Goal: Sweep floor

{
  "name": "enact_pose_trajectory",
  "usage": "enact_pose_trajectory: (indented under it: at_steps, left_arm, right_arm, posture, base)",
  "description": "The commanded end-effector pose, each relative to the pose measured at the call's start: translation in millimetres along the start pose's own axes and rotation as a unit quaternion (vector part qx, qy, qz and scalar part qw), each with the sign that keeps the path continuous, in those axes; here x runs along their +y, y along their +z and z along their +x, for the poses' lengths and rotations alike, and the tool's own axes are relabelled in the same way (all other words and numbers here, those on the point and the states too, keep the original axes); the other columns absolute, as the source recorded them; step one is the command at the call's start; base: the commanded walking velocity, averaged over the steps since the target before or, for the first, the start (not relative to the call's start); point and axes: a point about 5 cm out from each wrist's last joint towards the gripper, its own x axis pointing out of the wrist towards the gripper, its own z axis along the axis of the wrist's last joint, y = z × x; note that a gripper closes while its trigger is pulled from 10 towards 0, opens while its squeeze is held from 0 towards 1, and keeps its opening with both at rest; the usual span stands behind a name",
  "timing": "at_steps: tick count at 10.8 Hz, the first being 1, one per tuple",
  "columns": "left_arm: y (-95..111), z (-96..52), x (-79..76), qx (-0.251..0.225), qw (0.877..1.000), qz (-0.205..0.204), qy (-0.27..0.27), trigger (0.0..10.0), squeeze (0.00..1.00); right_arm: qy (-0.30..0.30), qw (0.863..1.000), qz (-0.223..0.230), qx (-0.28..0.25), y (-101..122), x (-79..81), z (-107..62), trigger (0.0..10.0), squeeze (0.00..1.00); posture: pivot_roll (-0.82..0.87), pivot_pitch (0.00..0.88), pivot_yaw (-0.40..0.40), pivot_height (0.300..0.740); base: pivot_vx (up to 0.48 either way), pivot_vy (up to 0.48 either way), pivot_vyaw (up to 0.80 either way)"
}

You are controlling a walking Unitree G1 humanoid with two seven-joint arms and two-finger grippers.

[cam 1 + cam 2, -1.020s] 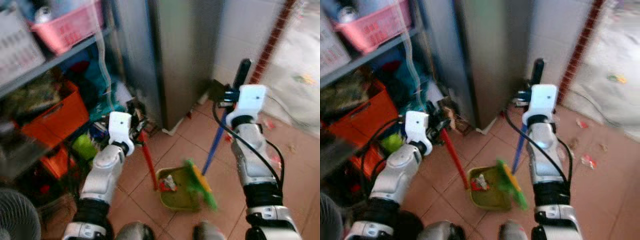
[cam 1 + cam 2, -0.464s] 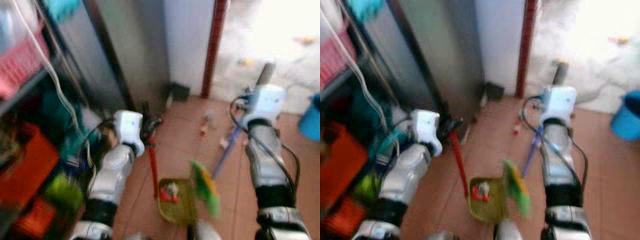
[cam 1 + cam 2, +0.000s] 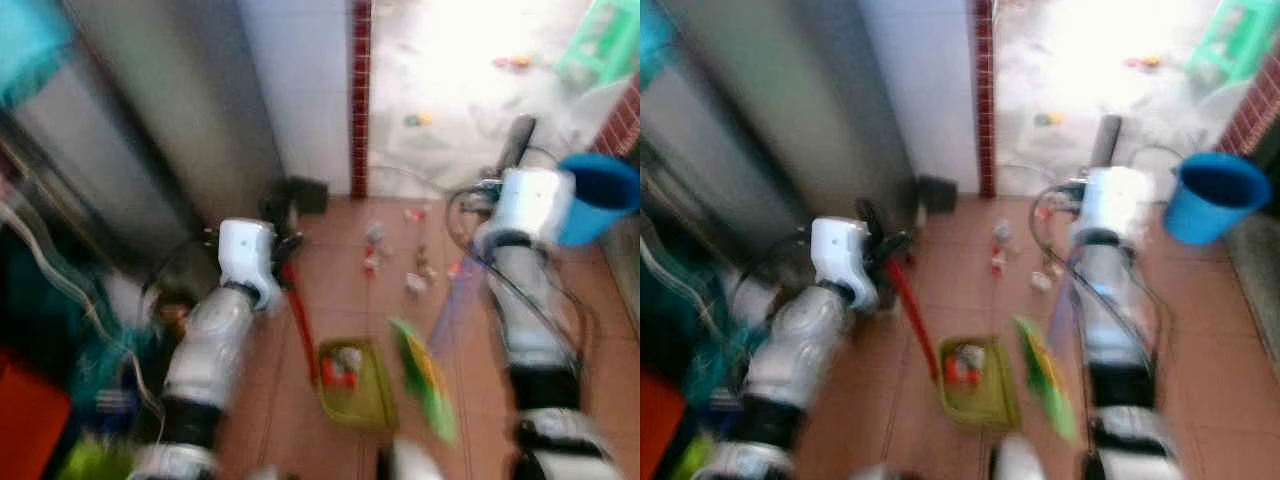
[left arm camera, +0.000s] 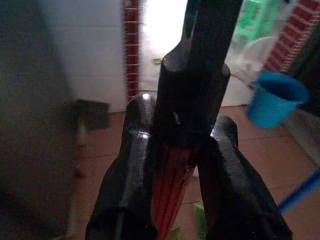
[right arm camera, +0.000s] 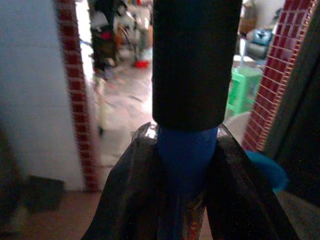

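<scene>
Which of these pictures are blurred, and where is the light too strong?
Both eye views are motion-blurred: the dustpan and the right gripper smear. The doorway floor beyond is overexposed there. The left wrist view is dim but sharper, with the left gripper clamped on the red handle.

A home's back room or utility corner: terracotta floor tiles [image 3: 330, 270], a white wall [image 3: 300, 90] edged by a red-brick doorpost [image 3: 360, 90]. Beside the post stands a steel fridge [image 3: 170, 110]; past it a sunlit yard, blue bucket [image 3: 1210, 195], green stool [image 3: 1230, 40].
</scene>
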Motion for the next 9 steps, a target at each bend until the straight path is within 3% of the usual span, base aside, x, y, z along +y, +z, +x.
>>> enact_pose_trajectory:
  at_steps: [1, 4, 5, 7, 9]
  left_arm:
    - [12, -2.5, 7.0, -0.029, 1.000, -0.007, 0.002, 10.0, 0.00]
    - [13, -4.7, 3.4, -0.053, 0.998, -0.014, 0.041, 10.0, 0.00]
    - [16, -11.4, 9.8, -0.069, 0.995, -0.021, 0.068, 10.0, 0.00]
    - [16, -21.9, 18.4, -0.075, 0.993, -0.027, 0.089, 10.0, 0.00]
    - [12, -31.3, 21.7, -0.075, 0.993, -0.028, 0.083, 10.0, 0.00]
  right_arm:
    - [0.021, 0.999, 0.007, -0.024, 11, 16.8, 1.1, 10.0, 0.00]
    - [0.072, 0.997, -0.002, -0.023, 9, 37.5, 3.3, 10.0, 0.00]
    - [0.096, 0.995, -0.007, -0.021, 9, 45.8, 8.0, 10.0, 0.00]
    - [0.110, 0.994, -0.006, -0.012, 6, 54.9, 8.5, 10.0, 0.00]
    - [0.103, 0.995, 0.000, -0.009, 2, 55.2, 6.9, 10.0, 0.00]
  posture:
    - [-0.08, 0.052, 0.116, 0.740]
    - [-0.02, 0.014, -0.005, 0.740]
    - [0.01, 0.005, -0.049, 0.740]
    - [0.03, 0.011, -0.070, 0.740]
    - [0.02, 0.020, -0.033, 0.740]
  base:
    - [0.480, 0.000, 0.00]
    - [0.000, 0.000, 0.00]
    - [0.000, 0.000, 0.00]
    - [0.000, 0.000, 0.00]
    - [0.384, 0.276, -0.61]
